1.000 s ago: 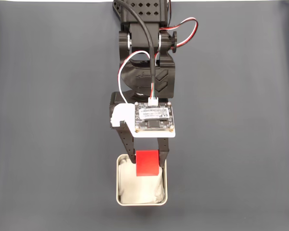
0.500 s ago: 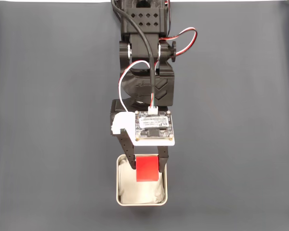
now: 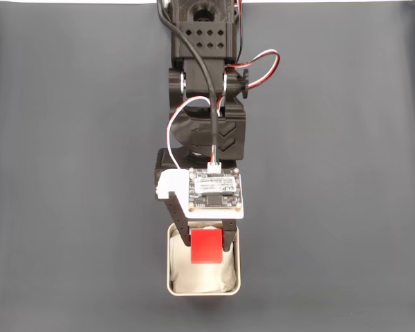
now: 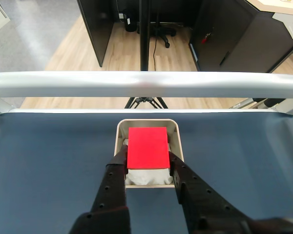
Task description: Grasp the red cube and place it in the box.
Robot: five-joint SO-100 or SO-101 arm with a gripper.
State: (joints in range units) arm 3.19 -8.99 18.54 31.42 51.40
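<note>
The red cube (image 3: pixel 205 247) (image 4: pixel 147 147) is clamped between my two black fingers, right over the box. The box (image 3: pixel 171 277) (image 4: pixel 122 130) is a small silver tin with white paper lining, near the bottom middle of the fixed view. My gripper (image 3: pixel 206 243) (image 4: pixel 147 155) reaches down from the arm above and is shut on the cube, which sits low inside the tin's outline, over the paper. Whether the cube touches the paper I cannot tell.
A dark grey mat (image 3: pixel 69 173) covers the table on both sides of the arm. In the wrist view a metal rail (image 4: pixel 146 84) runs along the table's far edge, with wood floor and dark furniture beyond.
The arm has extended and lowered, carrying the cube from the box's top rim further down into the box. The gripper stays closed on it.
</note>
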